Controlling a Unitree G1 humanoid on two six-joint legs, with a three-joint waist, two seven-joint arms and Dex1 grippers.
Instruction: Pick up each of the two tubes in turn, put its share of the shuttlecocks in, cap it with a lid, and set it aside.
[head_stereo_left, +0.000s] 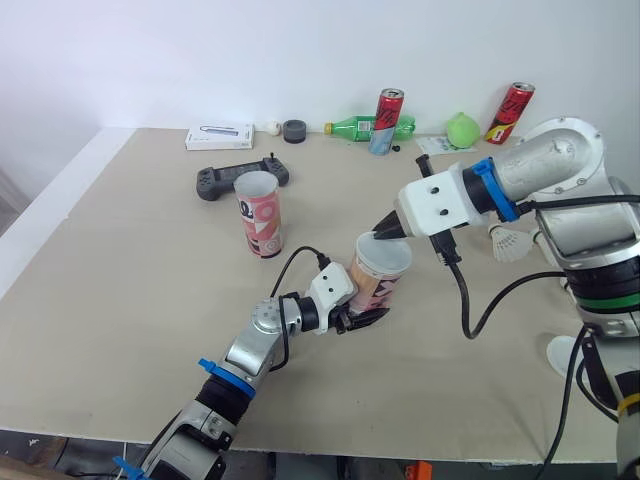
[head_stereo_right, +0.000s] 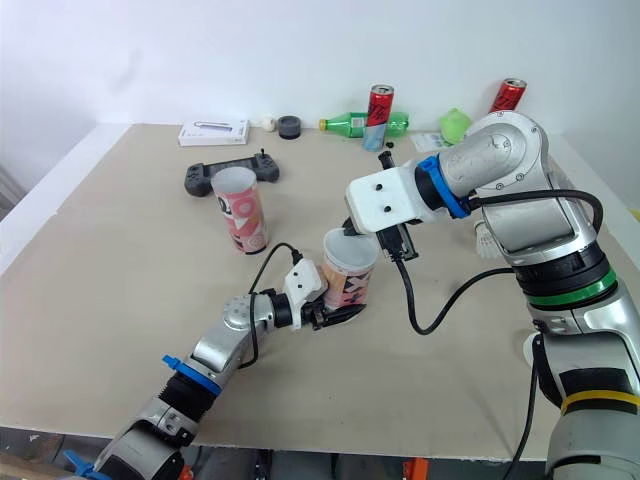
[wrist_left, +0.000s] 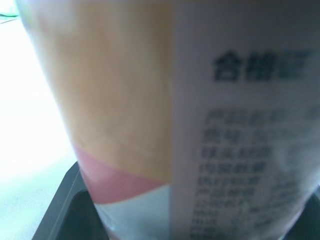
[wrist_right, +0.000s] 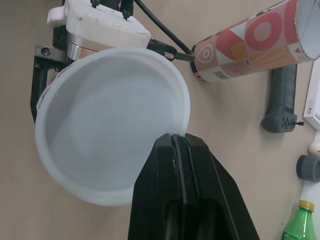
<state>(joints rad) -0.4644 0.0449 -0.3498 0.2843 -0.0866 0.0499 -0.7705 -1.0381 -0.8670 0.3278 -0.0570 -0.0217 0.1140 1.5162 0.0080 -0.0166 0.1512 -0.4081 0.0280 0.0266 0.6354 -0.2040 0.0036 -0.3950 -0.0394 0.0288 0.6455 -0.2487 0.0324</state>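
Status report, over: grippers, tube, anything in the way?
Left gripper shut on tube, low. Right gripper shut, touching lid at tube's mouth. Second tube open, standing apart. Nothing blocking.

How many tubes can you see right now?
2. One tube is gripped in the left hand mid-table, the right hand touching a lid at its mouth. The second tube stands open, upright, by the game controller.
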